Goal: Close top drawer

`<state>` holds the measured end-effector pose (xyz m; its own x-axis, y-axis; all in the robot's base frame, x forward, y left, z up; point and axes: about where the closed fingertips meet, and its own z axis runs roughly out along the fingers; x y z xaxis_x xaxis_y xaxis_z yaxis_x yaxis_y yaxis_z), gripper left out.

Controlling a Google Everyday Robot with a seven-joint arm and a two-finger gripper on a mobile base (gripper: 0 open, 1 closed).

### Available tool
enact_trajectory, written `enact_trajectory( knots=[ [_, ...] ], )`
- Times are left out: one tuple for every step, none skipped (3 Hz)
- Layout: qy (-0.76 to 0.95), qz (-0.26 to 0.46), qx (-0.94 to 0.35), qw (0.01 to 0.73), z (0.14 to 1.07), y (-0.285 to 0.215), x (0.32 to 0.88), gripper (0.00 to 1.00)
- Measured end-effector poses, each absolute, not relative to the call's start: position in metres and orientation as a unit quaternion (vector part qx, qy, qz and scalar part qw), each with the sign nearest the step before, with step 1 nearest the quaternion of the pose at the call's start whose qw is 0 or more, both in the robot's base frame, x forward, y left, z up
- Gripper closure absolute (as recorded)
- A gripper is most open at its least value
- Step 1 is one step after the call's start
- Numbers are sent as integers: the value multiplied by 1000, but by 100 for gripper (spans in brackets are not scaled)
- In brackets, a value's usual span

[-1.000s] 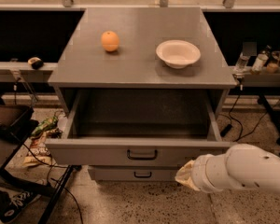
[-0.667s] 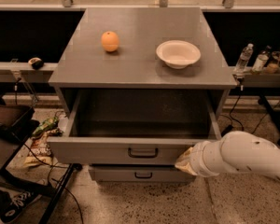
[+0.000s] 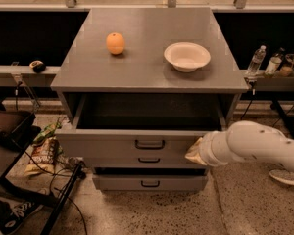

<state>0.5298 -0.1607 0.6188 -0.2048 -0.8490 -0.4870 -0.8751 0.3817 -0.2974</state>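
Note:
The top drawer (image 3: 112, 143) of the grey cabinet stands pulled out and looks empty. Its front panel carries a small black loop handle (image 3: 149, 144). My white arm (image 3: 257, 148) reaches in from the right. My gripper (image 3: 196, 152) is at the arm's tip, against the right part of the drawer's front panel, right of the handle. The two lower drawers show below, with handles on the middle one (image 3: 149, 159) and the bottom one (image 3: 150, 183).
An orange (image 3: 115, 43) and a white bowl (image 3: 186, 56) sit on the cabinet top (image 3: 147, 77). Bottles (image 3: 255, 61) stand on the ledge at the right. Bags, cables and a black stand (image 3: 59, 199) lie on the floor at the left.
My arm has pushed the drawer's front panel inward. The front panel now sits further back toward the cabinet, and the middle drawer's front has come into view below it.

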Motion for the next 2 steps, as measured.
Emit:
enact_trajectory(
  knots=[
    [776,14,-554,301,621,-164,541,100],
    [777,-7,-549,308,630,-176,569,100]
  ],
)
